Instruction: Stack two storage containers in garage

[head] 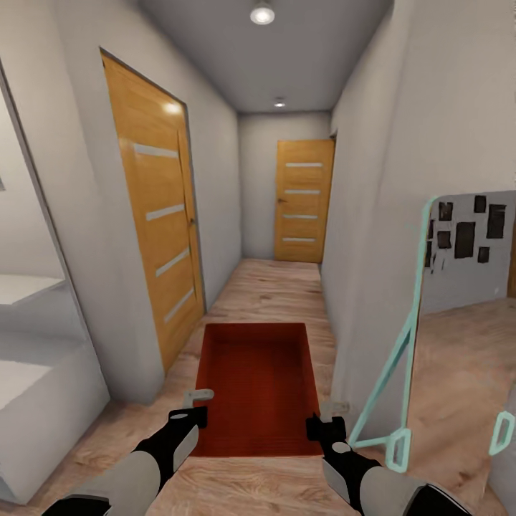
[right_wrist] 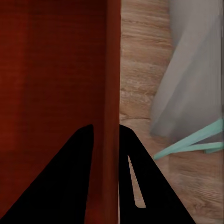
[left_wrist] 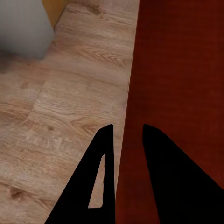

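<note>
An orange-red storage container (head: 258, 387) hangs level in front of me above the light wood planks of a corridor. My left gripper (head: 192, 405) is shut on its left wall, the thin wall (left_wrist: 127, 116) standing between the two black fingers (left_wrist: 100, 163). On the opposite wall (right_wrist: 112, 70) my right gripper (head: 328, 417) is shut too, one finger (right_wrist: 77, 163) inside the box and one outside. The ribbed bottom (right_wrist: 51, 70) shows nothing in it. The garage and its floor are out of view.
An orange-wood door (head: 161, 215) with pale stripes is on the left wall, and another (head: 304, 201) closes the corridor's far end. A teal-framed mirror (head: 401, 344) leans against the right wall. White furniture (head: 43, 387) stands at my near left.
</note>
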### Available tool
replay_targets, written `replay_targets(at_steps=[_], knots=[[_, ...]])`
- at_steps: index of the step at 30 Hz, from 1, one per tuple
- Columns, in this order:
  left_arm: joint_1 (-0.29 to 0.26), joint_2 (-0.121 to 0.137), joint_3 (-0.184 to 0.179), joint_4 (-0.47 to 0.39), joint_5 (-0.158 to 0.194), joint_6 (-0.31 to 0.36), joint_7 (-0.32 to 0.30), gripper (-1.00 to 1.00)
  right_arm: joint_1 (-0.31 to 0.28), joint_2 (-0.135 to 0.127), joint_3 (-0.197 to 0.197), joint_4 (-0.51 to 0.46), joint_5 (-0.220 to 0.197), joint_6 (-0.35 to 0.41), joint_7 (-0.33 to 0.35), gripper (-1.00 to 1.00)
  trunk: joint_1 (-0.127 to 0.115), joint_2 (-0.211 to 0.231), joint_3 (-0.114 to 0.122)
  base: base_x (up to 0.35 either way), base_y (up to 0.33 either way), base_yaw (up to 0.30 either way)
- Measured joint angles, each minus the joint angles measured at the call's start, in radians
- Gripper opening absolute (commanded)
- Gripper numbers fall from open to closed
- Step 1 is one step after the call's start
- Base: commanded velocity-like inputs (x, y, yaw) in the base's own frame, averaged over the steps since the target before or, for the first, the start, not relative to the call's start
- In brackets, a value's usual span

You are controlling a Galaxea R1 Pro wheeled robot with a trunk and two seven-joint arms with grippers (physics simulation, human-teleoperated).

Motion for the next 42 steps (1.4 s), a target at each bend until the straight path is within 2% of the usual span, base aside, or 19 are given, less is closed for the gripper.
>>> replay_targets(at_steps=[5,28,42], knots=[[0.0,0.0,0.0,0.0,0.0,0.0,0.0,-1.0,0.0,0.0,-0.001,0.0,0.001,0.0,0.0,-1.0,0.0,0.0,0.0,0.322,0.152,-0.194],[0.0,0.0,0.0,0.0,0.001,0.0,0.0,-1.0,0.0,0.0,-0.001,0.0,0.002,0.001,0.0,-1.0,0.0,0.0,0.0,0.322,0.152,-0.014],[0.0,0.0,0.0,0.0,0.001,0.0,0.0,-1.0,0.0,0.0,-0.002,0.0,0.002,0.001,-0.001,-1.0,0.0,0.0,0.0,0.322,0.152,-0.213]])
